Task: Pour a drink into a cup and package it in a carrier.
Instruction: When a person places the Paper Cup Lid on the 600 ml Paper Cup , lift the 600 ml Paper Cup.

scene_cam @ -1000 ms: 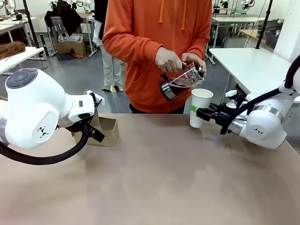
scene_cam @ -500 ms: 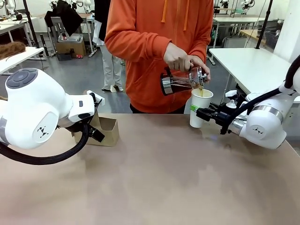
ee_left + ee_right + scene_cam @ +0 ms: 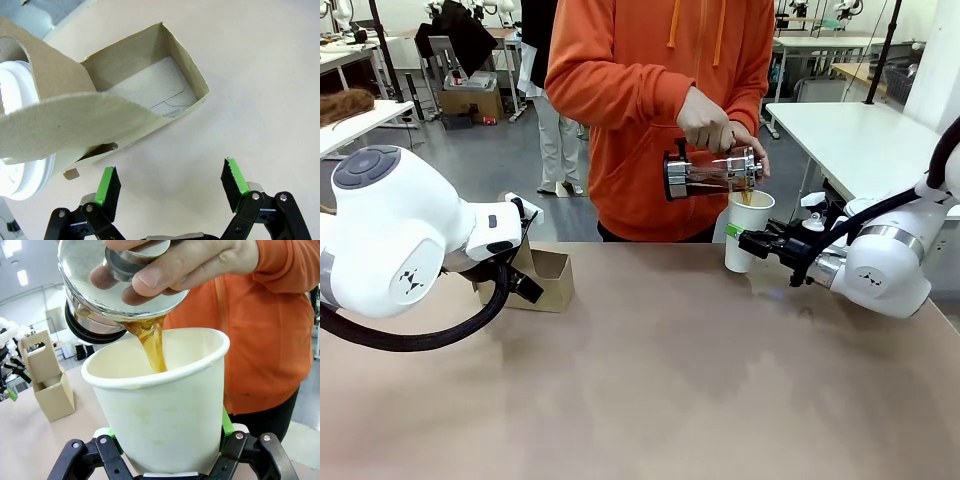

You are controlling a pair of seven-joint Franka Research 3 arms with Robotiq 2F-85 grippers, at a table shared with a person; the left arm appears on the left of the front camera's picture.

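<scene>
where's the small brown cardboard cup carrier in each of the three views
Front view: small brown cardboard cup carrier at left-centre, on the tan tabletop.
Left wrist view: upper left, open pocket facing the camera, beyond the open left gripper.
Right wrist view: far left, small, behind the white paper cup.
Shared landmark: the tan tabletop under it.

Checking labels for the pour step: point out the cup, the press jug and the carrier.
cup (image 3: 752, 212): front view, upper side wall.
press jug (image 3: 705, 178): front view, glass body.
carrier (image 3: 556, 284): front view, right end wall.
</scene>
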